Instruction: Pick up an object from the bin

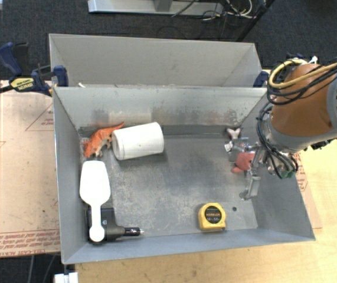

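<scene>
Black tool (114, 232) & white scoop (94, 184) front-left; yellow tape measure (212, 216) front-right. Pincer (248, 171) by right wall, red obj (239, 168) beside; grip can't tell.

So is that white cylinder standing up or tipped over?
Tipped over: the white cylinder lies on its side, curved wall facing up, beside the orange toy lizard.

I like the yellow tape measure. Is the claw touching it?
Apart. The camera view shows bare bin floor between the claw and the tape measure, which lies to the lower left of it.
</scene>
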`<control>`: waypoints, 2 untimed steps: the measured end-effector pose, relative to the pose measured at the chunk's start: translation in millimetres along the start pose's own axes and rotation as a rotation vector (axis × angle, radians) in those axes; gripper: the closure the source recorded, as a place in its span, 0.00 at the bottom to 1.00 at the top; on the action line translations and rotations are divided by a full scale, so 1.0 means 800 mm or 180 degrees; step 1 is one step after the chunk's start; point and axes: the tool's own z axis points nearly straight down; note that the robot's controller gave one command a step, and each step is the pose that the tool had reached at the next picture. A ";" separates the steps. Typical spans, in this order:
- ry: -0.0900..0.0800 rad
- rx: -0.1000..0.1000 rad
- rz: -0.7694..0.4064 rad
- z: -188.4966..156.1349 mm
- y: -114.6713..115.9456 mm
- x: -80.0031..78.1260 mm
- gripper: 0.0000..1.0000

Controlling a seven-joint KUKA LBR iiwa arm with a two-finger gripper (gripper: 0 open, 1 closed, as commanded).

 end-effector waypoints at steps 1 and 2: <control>-0.0023 0.0006 -0.0177 0.018 0.005 0.007 0.00; 0.0010 -0.0005 -0.1036 0.066 0.031 0.031 0.00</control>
